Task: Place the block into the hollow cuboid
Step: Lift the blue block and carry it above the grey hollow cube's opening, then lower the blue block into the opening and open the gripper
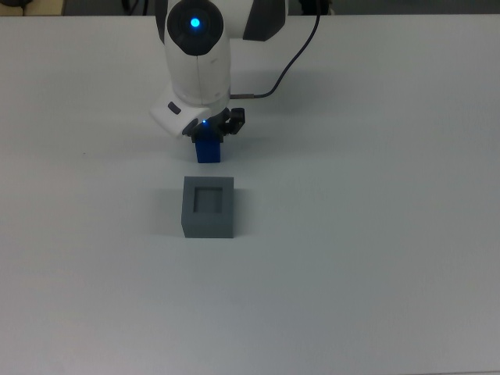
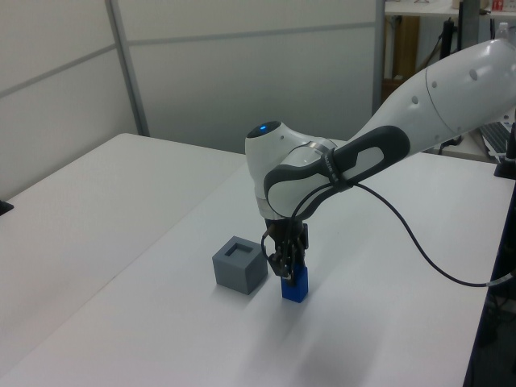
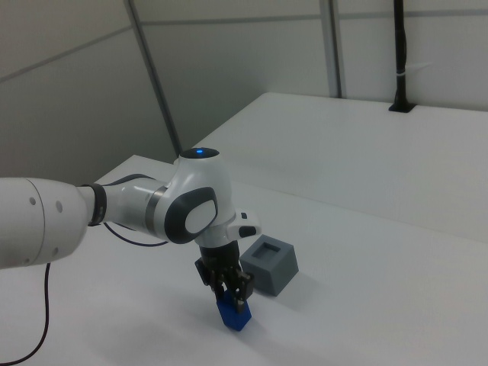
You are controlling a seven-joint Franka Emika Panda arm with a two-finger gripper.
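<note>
I've got the end effector (image 2: 289,268) straddling the small matte blue block (image 1: 208,150), fingers apparently clamped already; I'd lift next, moving toward the grey hollow cuboid (image 1: 208,206).

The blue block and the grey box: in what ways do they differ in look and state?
The blue block is bright blue, solid and smaller; the grey box is grey, larger and has a square recess in its top. The gripper is down around the blue block, while the grey box stands free. Both stand on the white table.
</note>
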